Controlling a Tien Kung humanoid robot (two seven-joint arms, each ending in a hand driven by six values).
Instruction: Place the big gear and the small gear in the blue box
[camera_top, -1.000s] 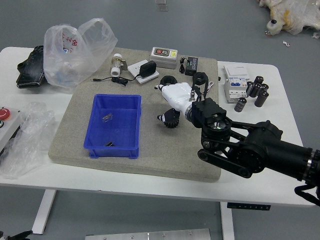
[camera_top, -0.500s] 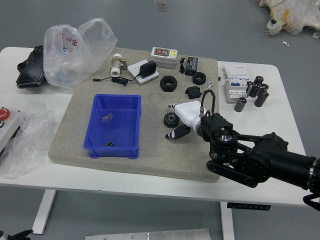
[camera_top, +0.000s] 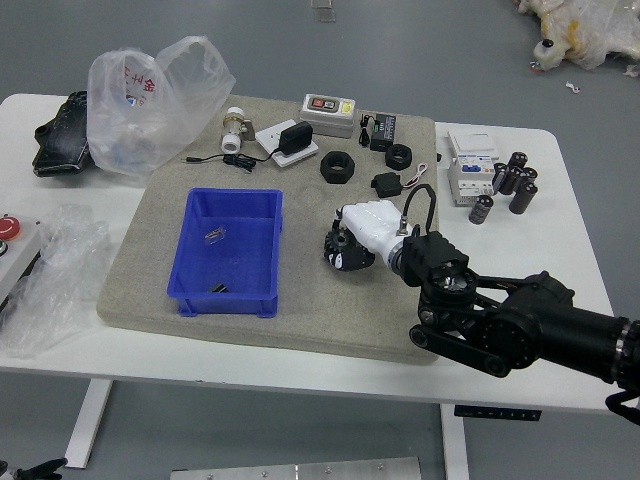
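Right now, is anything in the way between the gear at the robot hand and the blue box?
Nothing visible: only bare mat lies between the gear and blue box, whose raised wall likely needs clearing.

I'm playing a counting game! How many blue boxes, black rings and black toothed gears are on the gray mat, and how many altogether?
Blue box: 1
Black rings: 2
Black gear, partly hidden by the robot hand: 1
Total: 4
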